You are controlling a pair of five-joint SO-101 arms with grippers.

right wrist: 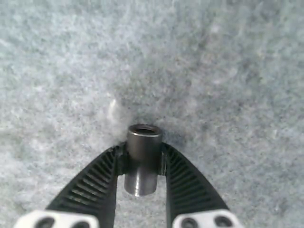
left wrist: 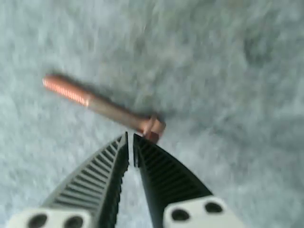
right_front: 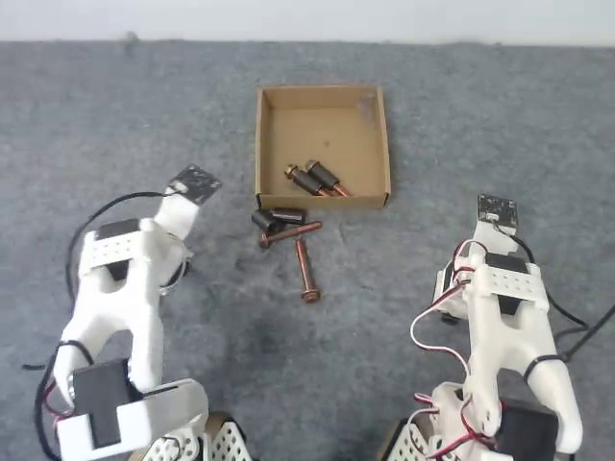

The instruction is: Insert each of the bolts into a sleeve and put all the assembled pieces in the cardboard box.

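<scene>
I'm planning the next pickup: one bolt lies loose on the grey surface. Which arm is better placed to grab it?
Left. The left pincer is empty and shut, with the head of the bolt just off its tips. The right pincer is shut on a sleeve.

Cardboard box (right_front: 322, 130) open-topped, shallow. Two sleeved copper bolts (right_front: 317, 179) side by side at its near wall. Just outside on carpet: loose black sleeve (right_front: 287, 215), second sleeve (right_front: 263, 222) touching flat bolt (right_front: 293, 232), bare bolt (right_front: 306, 270) apart. Dark sleeve (right wrist: 143, 159) clamped in right gripper (right wrist: 142, 151).
</scene>
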